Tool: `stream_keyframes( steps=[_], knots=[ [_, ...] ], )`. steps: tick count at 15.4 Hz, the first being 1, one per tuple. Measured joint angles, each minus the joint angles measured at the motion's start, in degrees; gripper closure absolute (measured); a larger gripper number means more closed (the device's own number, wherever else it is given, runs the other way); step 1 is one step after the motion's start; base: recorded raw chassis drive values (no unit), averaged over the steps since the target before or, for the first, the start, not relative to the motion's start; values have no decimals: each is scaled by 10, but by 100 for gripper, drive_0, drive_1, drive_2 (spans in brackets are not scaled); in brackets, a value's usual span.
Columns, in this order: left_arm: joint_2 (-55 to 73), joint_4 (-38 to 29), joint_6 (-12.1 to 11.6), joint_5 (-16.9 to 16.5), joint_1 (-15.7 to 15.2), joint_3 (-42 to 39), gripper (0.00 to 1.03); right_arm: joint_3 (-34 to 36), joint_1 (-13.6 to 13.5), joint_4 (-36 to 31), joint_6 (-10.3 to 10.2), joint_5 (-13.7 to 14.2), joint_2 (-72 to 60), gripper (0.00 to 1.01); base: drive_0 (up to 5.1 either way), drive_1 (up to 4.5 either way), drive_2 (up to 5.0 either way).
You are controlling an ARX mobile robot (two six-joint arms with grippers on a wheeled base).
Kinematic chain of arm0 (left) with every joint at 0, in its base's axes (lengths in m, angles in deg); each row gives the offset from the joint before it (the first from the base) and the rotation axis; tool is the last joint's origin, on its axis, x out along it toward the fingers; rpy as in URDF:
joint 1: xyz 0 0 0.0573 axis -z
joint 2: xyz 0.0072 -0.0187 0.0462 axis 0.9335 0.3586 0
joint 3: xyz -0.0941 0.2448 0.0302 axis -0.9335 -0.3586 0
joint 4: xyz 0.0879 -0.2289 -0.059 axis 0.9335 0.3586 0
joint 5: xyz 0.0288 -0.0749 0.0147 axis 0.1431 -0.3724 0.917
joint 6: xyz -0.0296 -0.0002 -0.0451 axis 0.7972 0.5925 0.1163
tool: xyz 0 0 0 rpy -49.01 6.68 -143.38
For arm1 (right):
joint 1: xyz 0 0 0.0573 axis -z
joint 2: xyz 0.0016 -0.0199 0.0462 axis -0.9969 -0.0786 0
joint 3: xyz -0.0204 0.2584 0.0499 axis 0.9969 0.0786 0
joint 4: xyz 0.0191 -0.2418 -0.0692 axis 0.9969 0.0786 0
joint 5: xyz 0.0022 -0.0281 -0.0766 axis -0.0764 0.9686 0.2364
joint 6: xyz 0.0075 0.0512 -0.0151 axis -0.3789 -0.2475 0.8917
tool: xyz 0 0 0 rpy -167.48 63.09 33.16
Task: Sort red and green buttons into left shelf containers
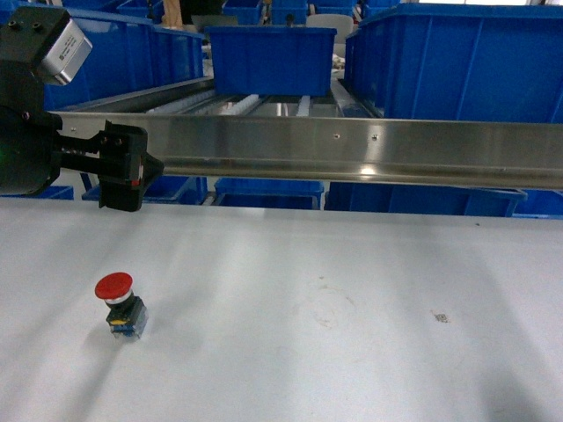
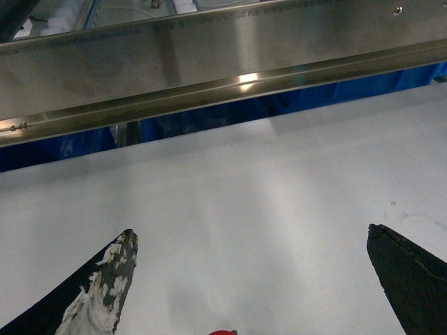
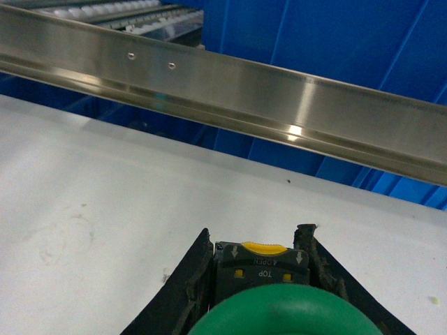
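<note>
Fingers spread wide, left hand (image 2: 251, 279) hovers over the white desk (image 1: 352, 299), above the red button (image 1: 117, 303) standing upright at the desk's left. Rightward, the right hand (image 3: 255, 279) grips the green button (image 3: 269, 310). Blue bins (image 1: 268, 57) sit behind the steel rail (image 1: 352, 149).

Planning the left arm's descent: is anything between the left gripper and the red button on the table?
Nothing: in the head view only bare white table separates the left gripper from the red button.
</note>
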Motion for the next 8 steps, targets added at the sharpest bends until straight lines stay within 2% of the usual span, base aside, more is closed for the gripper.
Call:
stream_keyframes(
  steps=[1, 3, 5, 8],
  knots=[
    [0, 0, 0, 0, 0, 0, 5, 49, 0, 5, -1, -10, 66, 72, 0, 0, 0],
    [0, 0, 0, 0, 0, 0, 5, 99, -2, 11, -7, -10, 172, 72, 0, 0, 0],
    [0, 0, 0, 0, 0, 0, 5, 116, -21, 24, -13, 22, 228, 72, 0, 0, 0],
    [0, 2, -1, 1, 0, 0, 5, 117, -24, 24, -19, 26, 229, 72, 0, 0, 0]
  ],
)
